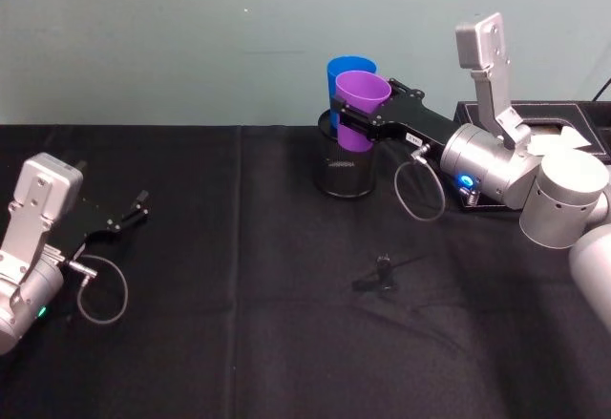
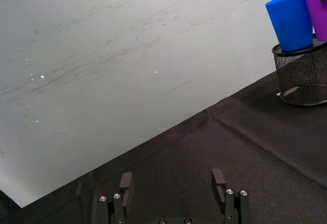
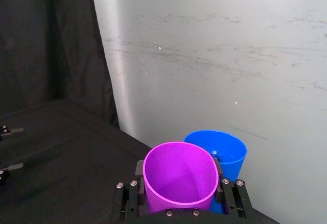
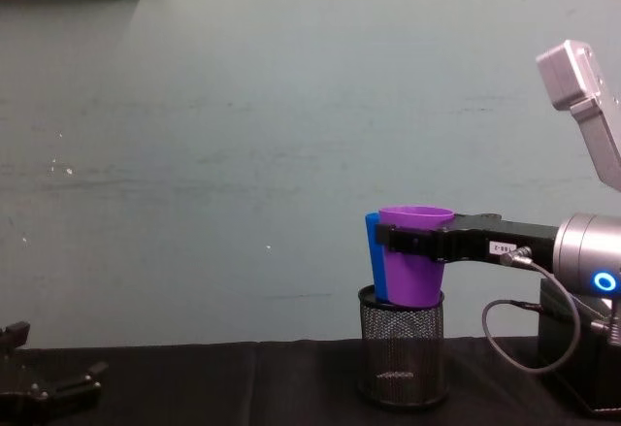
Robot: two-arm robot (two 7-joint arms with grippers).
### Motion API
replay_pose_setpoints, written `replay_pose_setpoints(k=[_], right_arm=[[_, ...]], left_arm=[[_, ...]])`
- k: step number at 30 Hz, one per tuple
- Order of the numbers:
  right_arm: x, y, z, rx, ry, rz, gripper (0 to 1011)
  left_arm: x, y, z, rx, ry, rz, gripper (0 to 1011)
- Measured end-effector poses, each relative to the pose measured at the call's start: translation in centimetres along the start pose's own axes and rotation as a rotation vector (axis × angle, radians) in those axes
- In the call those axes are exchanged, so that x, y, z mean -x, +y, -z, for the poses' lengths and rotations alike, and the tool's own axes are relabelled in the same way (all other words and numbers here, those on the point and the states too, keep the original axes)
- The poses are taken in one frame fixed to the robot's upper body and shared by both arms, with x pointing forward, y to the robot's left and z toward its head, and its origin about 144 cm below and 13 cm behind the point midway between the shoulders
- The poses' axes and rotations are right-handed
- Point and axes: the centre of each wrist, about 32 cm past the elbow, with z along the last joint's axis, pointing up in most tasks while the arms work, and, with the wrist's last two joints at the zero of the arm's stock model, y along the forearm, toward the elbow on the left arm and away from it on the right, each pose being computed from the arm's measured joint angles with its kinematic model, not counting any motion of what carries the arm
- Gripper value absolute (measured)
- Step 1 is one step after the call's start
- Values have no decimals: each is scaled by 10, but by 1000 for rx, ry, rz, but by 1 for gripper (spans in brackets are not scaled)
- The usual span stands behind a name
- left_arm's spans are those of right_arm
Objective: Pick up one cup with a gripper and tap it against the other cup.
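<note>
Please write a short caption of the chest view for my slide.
Right tool grips the purple cup at the rim of the mesh holder, beside the blue cup standing in it.

i get soft, even light all round, with no hard shadows. the wall [image 4: 243, 154] behind the mesh holder [image 1: 345, 166] is plainly lit, brighter in the wrist views, without glare. the black cloth [image 1: 239, 324] in front of the holder swallows light and shows only faint creases. the holder's lower band has a dull sheen. above it the purple cup [image 1: 359, 104] is bright, its inside partly shaded. right of the holder a blue ring light [image 1: 466, 181] glows.
</note>
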Motion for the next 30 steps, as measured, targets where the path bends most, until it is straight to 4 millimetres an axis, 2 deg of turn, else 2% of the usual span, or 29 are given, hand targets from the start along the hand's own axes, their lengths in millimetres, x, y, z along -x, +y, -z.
replay_pose_setpoints(k=[30], right_arm=[[0,0,0,0,0,0,731]], left_arm=[[0,0,0,0,0,0,1000]])
